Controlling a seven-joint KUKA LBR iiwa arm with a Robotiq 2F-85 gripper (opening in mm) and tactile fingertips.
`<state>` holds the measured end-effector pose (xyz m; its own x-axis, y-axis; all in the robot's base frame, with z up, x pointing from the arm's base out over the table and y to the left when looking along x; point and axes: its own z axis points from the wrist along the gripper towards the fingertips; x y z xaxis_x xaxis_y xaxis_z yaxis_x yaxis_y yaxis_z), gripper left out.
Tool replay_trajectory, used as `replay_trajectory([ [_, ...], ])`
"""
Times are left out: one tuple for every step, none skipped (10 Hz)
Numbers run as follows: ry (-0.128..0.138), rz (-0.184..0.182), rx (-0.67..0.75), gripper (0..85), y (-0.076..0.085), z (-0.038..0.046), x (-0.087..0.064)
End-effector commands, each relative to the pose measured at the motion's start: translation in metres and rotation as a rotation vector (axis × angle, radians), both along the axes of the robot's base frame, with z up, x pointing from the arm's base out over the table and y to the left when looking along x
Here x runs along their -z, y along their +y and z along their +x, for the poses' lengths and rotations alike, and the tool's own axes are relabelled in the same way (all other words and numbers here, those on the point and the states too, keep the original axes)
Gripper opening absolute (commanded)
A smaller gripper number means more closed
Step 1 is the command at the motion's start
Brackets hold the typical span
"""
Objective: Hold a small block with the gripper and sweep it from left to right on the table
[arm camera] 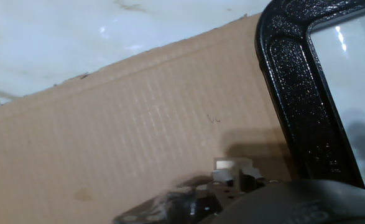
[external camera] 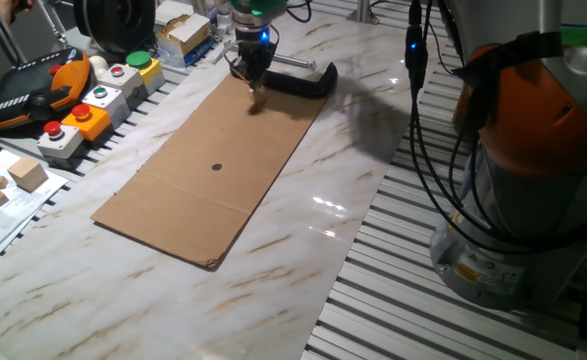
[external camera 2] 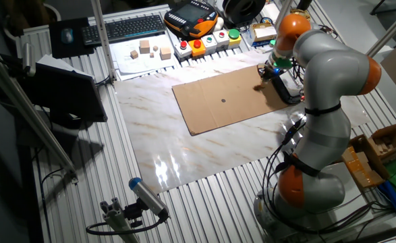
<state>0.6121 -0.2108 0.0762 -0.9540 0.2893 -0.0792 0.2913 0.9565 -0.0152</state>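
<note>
My gripper, a black claw with a blue light, hangs over the far corner of the brown cardboard sheet, with its fingertips a little above the sheet. It is shut. In the hand view a fingertip shows as a pale bit, against the cardboard. The white marble table lies under the sheet. In the other fixed view the gripper is at the sheet's right end.
A black clamp lies just right of the gripper, at the cardboard's edge. Button boxes and a pendant line the left side. Wooden cubes sit on paper at the far left. The robot base stands right.
</note>
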Motion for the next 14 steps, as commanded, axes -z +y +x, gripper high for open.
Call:
replay_trajectory([
  [-0.006, -0.006, 0.008, 59.7, 0.000, 0.0002, 0.000],
  [-0.011, -0.004, 0.011, 64.3, 0.000, 0.0007, 0.001],
  [-0.011, -0.003, 0.009, 65.0, -0.001, 0.0012, 0.004],
  [-0.008, -0.001, 0.010, 65.7, -0.002, 0.0012, 0.005],
  [-0.005, -0.003, 0.013, 66.7, -0.003, 0.0010, 0.005],
  [0.001, -0.001, 0.018, 67.0, -0.004, 0.0012, 0.008],
  [0.003, 0.004, 0.018, 66.7, -0.005, 0.0018, 0.011],
  [0.000, 0.007, 0.019, 66.7, -0.006, 0.0024, 0.016],
  [-0.002, 0.010, 0.019, 66.3, -0.007, 0.0027, 0.019],
  [-0.003, 0.010, 0.019, 66.3, -0.007, 0.0027, 0.020],
  [-0.002, 0.010, 0.019, 66.3, -0.006, 0.0028, 0.020],
  [0.001, 0.010, 0.019, 65.7, -0.006, 0.0030, 0.022],
  [0.003, 0.010, 0.019, 65.3, -0.006, 0.0035, 0.024],
  [0.004, 0.007, 0.019, 64.7, -0.006, 0.0039, 0.025],
])
